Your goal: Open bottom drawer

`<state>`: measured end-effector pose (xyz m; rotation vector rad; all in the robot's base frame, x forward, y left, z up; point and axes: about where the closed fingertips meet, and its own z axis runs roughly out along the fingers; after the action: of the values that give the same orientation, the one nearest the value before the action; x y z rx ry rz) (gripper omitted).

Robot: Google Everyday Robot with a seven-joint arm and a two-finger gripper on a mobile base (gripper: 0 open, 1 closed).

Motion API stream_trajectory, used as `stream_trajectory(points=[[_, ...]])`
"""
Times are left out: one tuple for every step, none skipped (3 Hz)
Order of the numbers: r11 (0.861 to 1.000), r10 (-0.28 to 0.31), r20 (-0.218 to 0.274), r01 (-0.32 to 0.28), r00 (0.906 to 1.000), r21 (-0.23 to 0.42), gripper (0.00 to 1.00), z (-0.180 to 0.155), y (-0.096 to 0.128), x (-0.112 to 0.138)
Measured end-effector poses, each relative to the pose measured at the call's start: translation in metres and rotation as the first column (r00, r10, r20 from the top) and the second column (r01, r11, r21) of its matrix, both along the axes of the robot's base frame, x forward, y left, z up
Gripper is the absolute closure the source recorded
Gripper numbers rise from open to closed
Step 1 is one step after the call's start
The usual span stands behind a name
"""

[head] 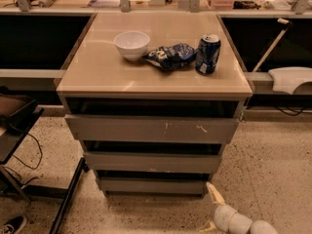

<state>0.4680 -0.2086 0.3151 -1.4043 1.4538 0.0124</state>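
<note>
Now the gripper [204, 206] points leftward, low beside the bottom drawer [151, 185]'s right corner; jaws apart.

I see the cabinet top [97, 72] in a glossy tan. On it, the bowl [132, 44] is plain white, the crumpled bag [170, 56] to its right is dark blue with white print, and the can [208, 54] further right is blue with white markings and a silver lid. All three drawer fronts are flat grey: the top drawer [151, 129] carries pale scratches, the middle drawer [152, 163] a pale chip on its edge, and the bottom drawer [151, 185] is unmarked. The floor [273, 150] is beige with dark speckles. My gripper [204, 206], near right by the bottom drawer, is off-white with yellowish fingers.
</note>
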Motion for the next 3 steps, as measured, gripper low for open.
stream_trajectory(points=[[0.99, 0.069, -0.073, -0.077, 0.995, -0.115, 0.0, -0.018, 0.014, -0.009], [0.914, 0.184, -0.133, -0.219, 0.9739, -0.342, 0.0, -0.031, 0.026, -0.031], [0.859, 0.234, -0.138, -0.271, 0.9623, -0.434, 0.0, -0.025, 0.023, -0.037]])
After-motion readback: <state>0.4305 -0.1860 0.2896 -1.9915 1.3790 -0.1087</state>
